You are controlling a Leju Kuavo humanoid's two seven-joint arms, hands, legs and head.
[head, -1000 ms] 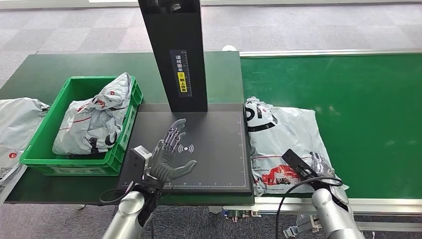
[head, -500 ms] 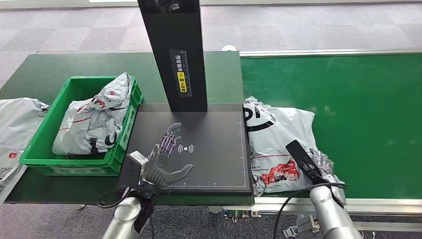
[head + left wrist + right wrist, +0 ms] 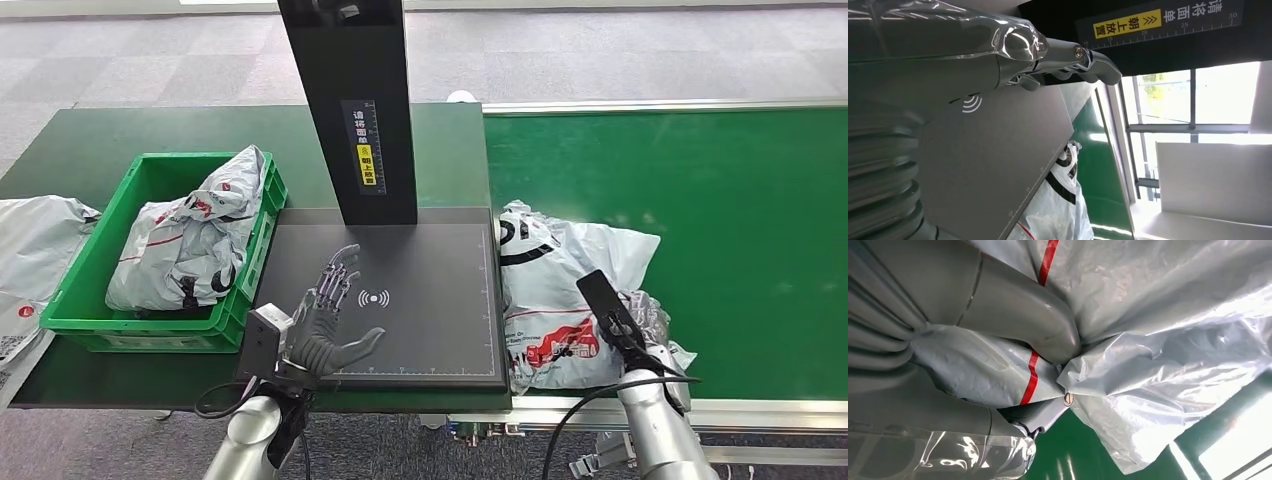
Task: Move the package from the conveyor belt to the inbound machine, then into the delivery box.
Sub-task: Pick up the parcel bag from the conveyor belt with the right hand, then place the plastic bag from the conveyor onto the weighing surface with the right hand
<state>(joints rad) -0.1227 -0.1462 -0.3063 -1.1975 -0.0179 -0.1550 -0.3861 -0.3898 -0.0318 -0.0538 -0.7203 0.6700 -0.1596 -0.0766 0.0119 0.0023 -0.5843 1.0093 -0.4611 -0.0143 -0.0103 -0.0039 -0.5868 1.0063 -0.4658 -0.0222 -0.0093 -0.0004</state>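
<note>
A grey plastic package [image 3: 555, 290] with red and black print lies on the green conveyor belt [image 3: 740, 200], against the right edge of the inbound machine's black plate [image 3: 430, 320]. My right hand [image 3: 645, 325] grips its near right corner. In the right wrist view the film [image 3: 1158, 340] bunches between the thumb [image 3: 1018, 310] and the fingers. My left hand [image 3: 325, 325] hovers open over the plate's near left part, fingers spread, close to the scan mark. The left wrist view has the left hand [image 3: 948, 65] above the plate, with the package [image 3: 1058, 210] beyond its edge.
The machine's black post [image 3: 350, 110] rises at the back of the plate. To the left stands the green delivery box [image 3: 100, 330] with a crumpled grey package [image 3: 190, 240] inside. Another grey bag [image 3: 30, 250] lies on the table's far left.
My right hand has closed on the package's corner and moved it a little farther along the belt, bunching the film. My left hand drew slightly back toward the plate's near edge.
</note>
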